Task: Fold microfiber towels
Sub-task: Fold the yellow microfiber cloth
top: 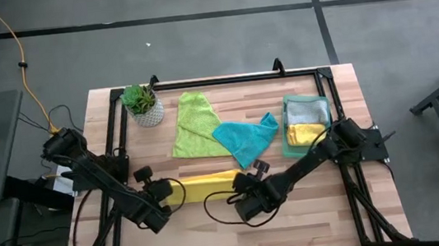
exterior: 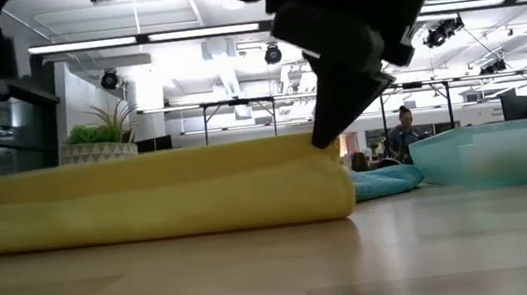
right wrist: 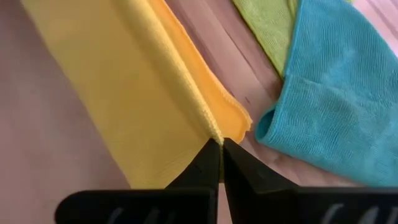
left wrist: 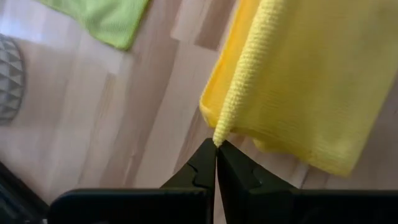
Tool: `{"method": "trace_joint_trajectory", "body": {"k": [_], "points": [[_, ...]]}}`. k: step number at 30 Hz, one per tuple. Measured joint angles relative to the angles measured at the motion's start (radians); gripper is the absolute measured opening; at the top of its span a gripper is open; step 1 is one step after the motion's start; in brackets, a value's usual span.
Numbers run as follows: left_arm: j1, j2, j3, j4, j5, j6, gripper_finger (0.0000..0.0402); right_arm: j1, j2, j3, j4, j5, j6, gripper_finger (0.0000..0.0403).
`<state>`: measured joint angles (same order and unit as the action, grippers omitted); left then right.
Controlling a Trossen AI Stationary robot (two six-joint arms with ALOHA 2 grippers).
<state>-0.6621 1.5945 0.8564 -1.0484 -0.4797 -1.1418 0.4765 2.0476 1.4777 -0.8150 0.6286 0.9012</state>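
A yellow towel [top: 208, 186] lies folded in a long strip near the table's near edge; it also shows in the low view [exterior: 159, 196]. My left gripper [top: 164, 197] is shut on its left end, my right gripper [top: 244, 193] is shut on its right end. A lime green towel [top: 193, 126] and a teal towel [top: 246, 136] lie flat farther back. My left gripper pinches a corner of the yellow towel's upper layer [left wrist: 219, 135] between its two fingertips, at the strip's left end. The corner is raised a little; the upper layer's edge is held up between my two grippers. My right gripper pinches the upper layer's edge [right wrist: 214, 134] at the strip's right end between its fingertips, coming slanting down from above [exterior: 327, 130]. The edge is held raised above the lower layer, which rests on the table.
A translucent green tray [top: 309, 119] with folded grey and yellow cloths stands at the back right. A small potted plant [top: 143, 105] stands at the back left. Bare wood lies along the near edge.
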Motion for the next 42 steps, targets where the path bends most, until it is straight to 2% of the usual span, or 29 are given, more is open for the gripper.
{"method": "trace_joint_trajectory", "body": {"k": [5, 17, 20, 24, 28, 31, 33, 37, 42], "points": [[0.0, 0.012, -0.042, 0.045, -0.005, -0.028, 0.0, -0.015, 0.0, -0.043, 0.071, -0.018, -0.001, 0.0], [0.0, 0.011, -0.052, 0.069, -0.039, -0.019, 0.0003, -0.046, 0.0, -0.134, 0.168, -0.061, 0.017, 0.0011], [0.0, 0.011, -0.056, 0.057, -0.03, 0.009, 0.0019, -0.045, 0.0, -0.135, 0.15, -0.056, -0.001, 0.0043], [0.01, 0.008, -0.056, 0.01, -0.032, 0.027, 0.0057, -0.044, 0.002, -0.114, 0.134, 0.004, -0.05, 0.0107], [0.015, -0.011, -0.045, -0.08, -0.067, 0.045, 0.0102, -0.044, 0.002, -0.08, 0.089, 0.059, -0.121, 0.017], [0.006, -0.038, -0.018, -0.12, -0.108, 0.055, 0.0128, -0.044, 0.002, -0.054, 0.051, 0.086, -0.191, 0.0201], [-0.014, -0.066, -0.013, -0.073, -0.159, 0.092, 0.0138, -0.041, -0.001, -0.04, 0.026, 0.112, -0.231, 0.0211], [-0.058, -0.108, -0.035, 0.168, -0.202, 0.277, 0.014, -0.008, -0.02, -0.038, -0.07, 0.164, -0.271, 0.0215], [-0.072, -0.111, -0.106, 0.425, -0.206, 0.431, 0.0126, 0.063, -0.067, -0.085, -0.18, 0.183, -0.142, 0.0215]]}}
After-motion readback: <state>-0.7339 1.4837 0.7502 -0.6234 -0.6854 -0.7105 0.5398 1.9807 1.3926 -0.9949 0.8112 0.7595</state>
